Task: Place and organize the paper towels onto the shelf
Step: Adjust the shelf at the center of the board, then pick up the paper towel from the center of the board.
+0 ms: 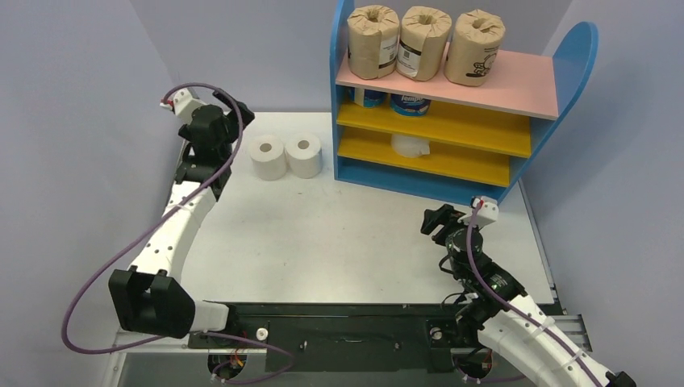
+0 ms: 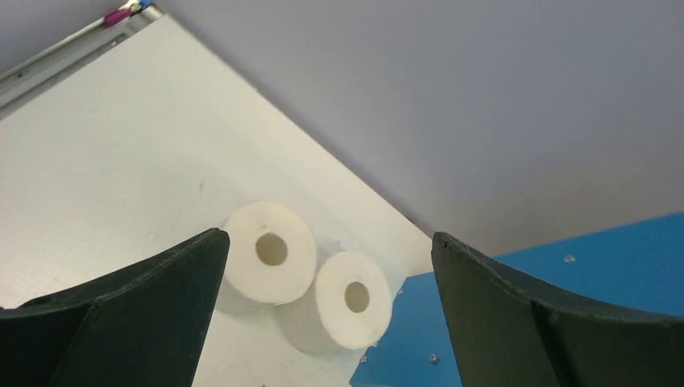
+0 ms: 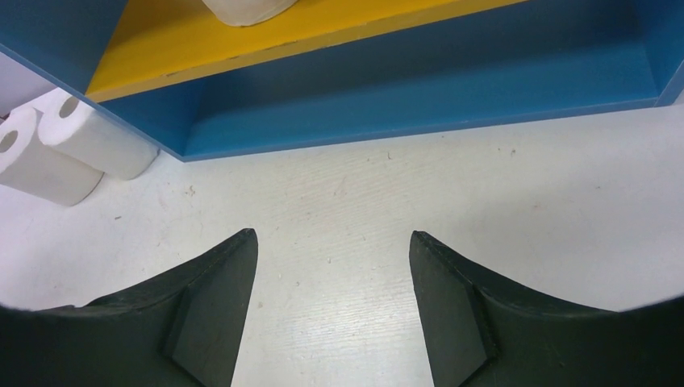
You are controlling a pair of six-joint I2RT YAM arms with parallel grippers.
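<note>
1 white table [image 1: 323, 242] fills most of my overhead feed. The shelf [image 1: 337, 81] stands at its far right, 3 boards between blue side panels.

The left arm [image 1: 173, 234] reaches up the table's left side. The right arm [image 1: 532, 330] comes in from the near right corner and ends close to the shelf's front.

The left gripper [image 2: 327, 238] is spread wide with nothing in it. Its wrist feed frames 2 plain white rolls between the dark fingers [image 2: 145, 298]. The right gripper [image 3: 333, 234] is likewise spread and holding nothing. It hangs over bare table and faces the shelf's blue base.

I count 8 rolls. 3 brown-wrapped rolls sit upright in a row on the pink top board [image 1: 516, 85]: the left one [image 1: 373, 42], the middle one [image 1: 425, 43] and the right one [image 1: 477, 48], with labels facing me. On the upper yellow board [image 1: 476, 129], at its left end, are 2 blue-and-white Tempo rolls [image 1: 410, 103], partly hidden under the pink board. 1 white roll [image 1: 411, 145] sits on the lower yellow board [image 1: 468, 161], and the right wrist feed catches only its bottom edge.

The last 2 white rolls stand on the table with their cores up, touching each other. The first [image 1: 267, 157] is farther from the shelf. The second [image 1: 304, 156] is just beside the shelf's left panel. It does not touch the panel.
</note>
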